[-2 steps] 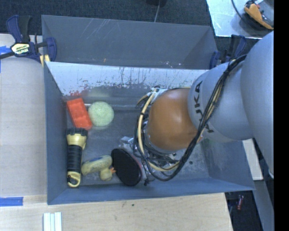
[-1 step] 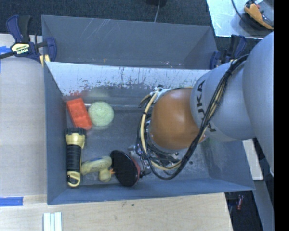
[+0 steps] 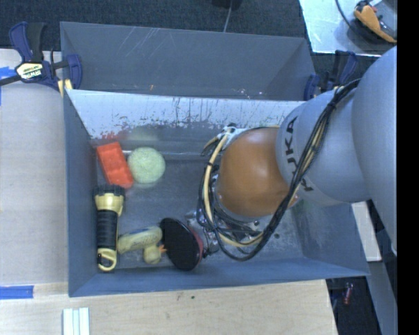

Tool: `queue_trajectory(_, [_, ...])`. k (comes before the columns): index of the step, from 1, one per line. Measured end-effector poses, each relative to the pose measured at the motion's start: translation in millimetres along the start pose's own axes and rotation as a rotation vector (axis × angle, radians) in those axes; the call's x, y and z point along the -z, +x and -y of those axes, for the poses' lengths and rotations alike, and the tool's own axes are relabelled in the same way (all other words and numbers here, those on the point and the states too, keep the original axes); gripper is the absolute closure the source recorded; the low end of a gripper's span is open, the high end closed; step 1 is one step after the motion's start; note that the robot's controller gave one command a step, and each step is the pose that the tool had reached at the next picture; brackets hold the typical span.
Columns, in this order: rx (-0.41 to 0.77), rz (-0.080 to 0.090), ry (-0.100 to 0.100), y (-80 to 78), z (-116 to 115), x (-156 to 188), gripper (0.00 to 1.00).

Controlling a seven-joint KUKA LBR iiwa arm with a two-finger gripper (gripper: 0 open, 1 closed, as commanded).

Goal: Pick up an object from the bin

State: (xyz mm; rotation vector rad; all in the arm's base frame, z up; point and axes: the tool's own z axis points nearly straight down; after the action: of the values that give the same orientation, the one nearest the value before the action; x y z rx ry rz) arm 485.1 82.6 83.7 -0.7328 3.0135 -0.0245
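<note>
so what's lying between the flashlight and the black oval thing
A yellow toy lies in that gap, close to both the flashlight and the black oval thing. The camera view shows it.

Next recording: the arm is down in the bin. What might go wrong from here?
1. The gripper is right beside the black oval thing, which touches the yellow toy; a grasp there may catch both or nudge one away.
2. Both lie near the bin's front wall, so a push could jam them against it.
3. The orange cover hides the contact, so a miss would be hard to spot.
</note>
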Motion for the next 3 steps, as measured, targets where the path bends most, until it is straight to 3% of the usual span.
queue_trajectory(1, [-0.303, 0.001, 0.002, -13.2, -16.8, -11.4, 0.0])
queue_trajectory(2, [-0.356, 0.004, 0.001, -16.9, -22.0, -13.7, 1.0])
queue_trajectory(3, [-0.355, 0.003, 0.001, -16.8, -22.1, -14.1, 1.0])
